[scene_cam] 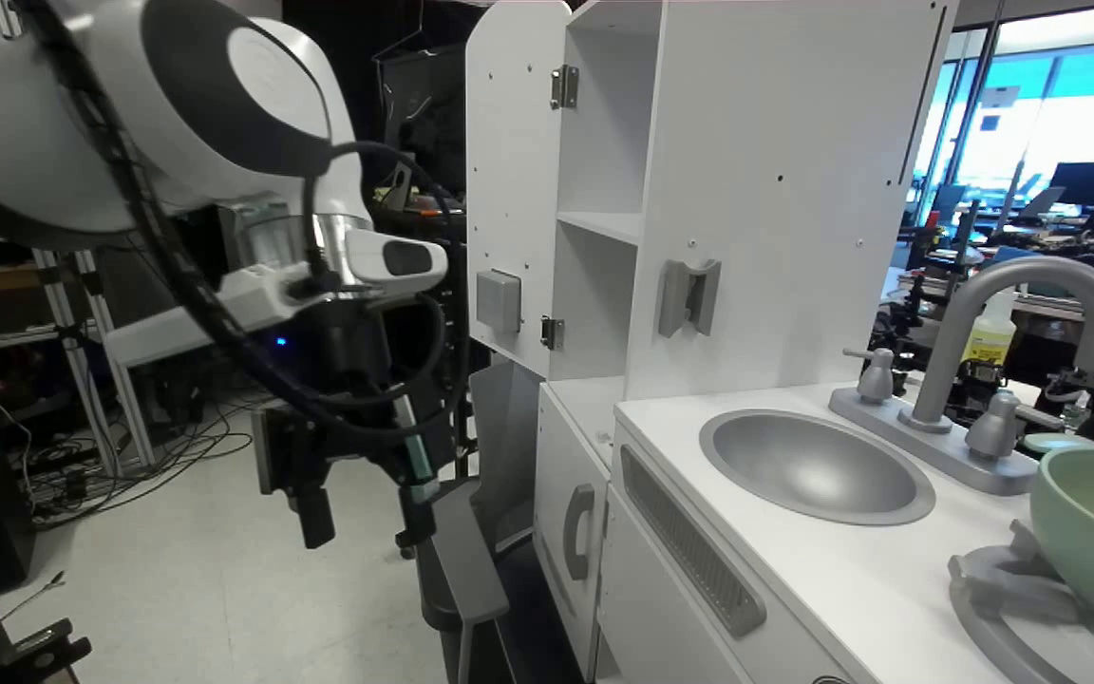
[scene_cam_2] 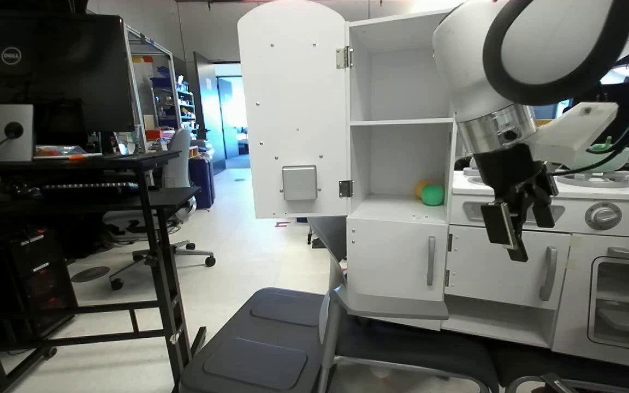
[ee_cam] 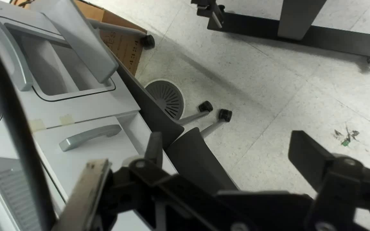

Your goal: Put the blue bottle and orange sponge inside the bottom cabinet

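Observation:
The bottom cabinet is white with a flat door (scene_cam_2: 505,265) under the sink counter. The door looks shut. Its front also shows beside the sink in an exterior view (scene_cam: 666,598) and at the left of the wrist view (ee_cam: 108,144), with a grey handle. My gripper (scene_cam_2: 530,232) hangs in the air in front of the cabinet front. It is open and empty, with its fingers spread apart in the wrist view (ee_cam: 228,146) and in an exterior view (scene_cam: 367,513). The blue bottle and the orange sponge are out of view or hidden.
A tall white cabinet (scene_cam_2: 385,121) stands with its upper door (scene_cam_2: 298,114) swung open. A green ball (scene_cam_2: 433,195) and an orange round thing (scene_cam_2: 422,187) lie on its lower shelf. Grey chairs (scene_cam_2: 402,344) stand before the cabinets. The sink (scene_cam: 818,465), faucet and green bowl (scene_cam: 1093,532) are on the counter.

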